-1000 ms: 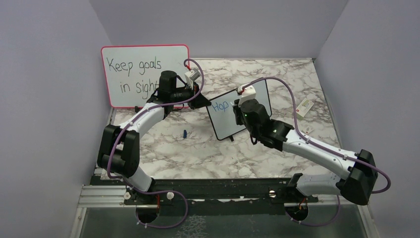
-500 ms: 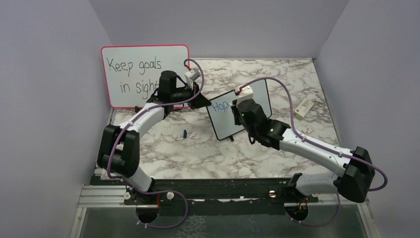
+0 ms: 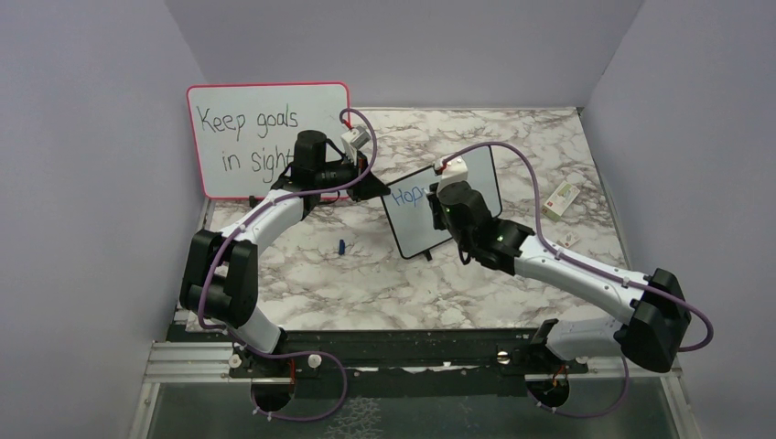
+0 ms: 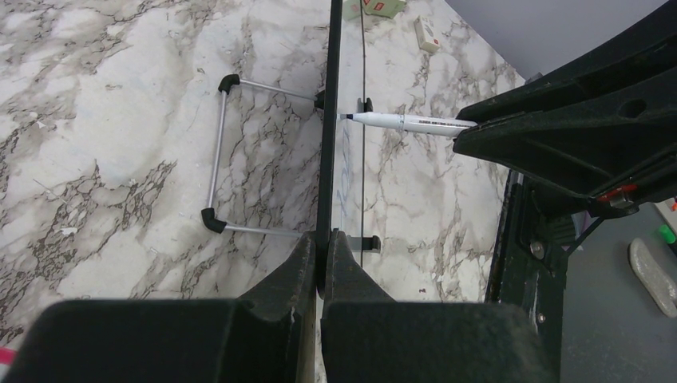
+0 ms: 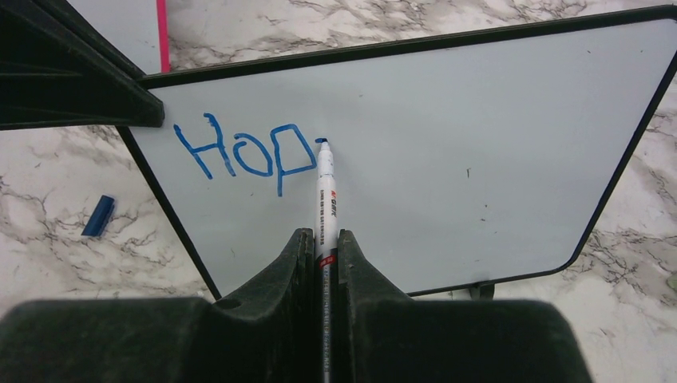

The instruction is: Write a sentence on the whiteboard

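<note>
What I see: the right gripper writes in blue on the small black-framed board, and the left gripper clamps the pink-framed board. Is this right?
Not quite: the left gripper clamps the same black-framed whiteboard, as the left wrist view shows. The rest holds.

One whiteboard (image 5: 495,159), black-framed, filled the centre and right of the frame. Its blue lettering (image 5: 243,152), upper left, read "Hop". One white marker (image 5: 326,199) was clamped in the right gripper (image 5: 323,243) at bottom centre, its blue tip touching the board just right of the "p". One blue cap (image 5: 98,215) lay on the marble table (image 5: 48,263) at left.
</note>
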Available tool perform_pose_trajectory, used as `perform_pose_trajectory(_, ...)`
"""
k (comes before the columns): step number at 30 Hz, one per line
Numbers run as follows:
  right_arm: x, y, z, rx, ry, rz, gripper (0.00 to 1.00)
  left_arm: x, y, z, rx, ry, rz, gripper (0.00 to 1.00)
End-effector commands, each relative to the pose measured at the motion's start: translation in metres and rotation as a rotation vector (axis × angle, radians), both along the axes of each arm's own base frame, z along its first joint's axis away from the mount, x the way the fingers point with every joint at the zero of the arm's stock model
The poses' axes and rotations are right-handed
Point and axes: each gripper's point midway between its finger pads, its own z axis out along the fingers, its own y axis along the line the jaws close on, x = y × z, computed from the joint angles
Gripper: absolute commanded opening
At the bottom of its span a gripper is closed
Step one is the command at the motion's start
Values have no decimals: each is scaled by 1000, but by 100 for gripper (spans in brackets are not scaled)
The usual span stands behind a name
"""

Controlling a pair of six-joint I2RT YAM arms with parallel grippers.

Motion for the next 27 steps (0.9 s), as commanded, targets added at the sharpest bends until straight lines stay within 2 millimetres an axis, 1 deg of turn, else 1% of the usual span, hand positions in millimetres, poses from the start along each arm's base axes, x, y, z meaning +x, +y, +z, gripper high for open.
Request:
perform_pose_trajectory(1,3,-13,-2,-21,-8,-33,1,-5,1,-5,19,10,-22,0)
perform_pose_trajectory(7,5,-18,4,-25,-24,-50,1,-6,2,-5,20,10,-23,0)
perform_pose_trajectory(17,11,-17,13,-12,-52,-61,1,-6,1,-6,20,12,-25,0)
perform_pose_trajectory(27,16,-9,22,4,-76,-35,1,-6,1,-6,19,14,-26,0)
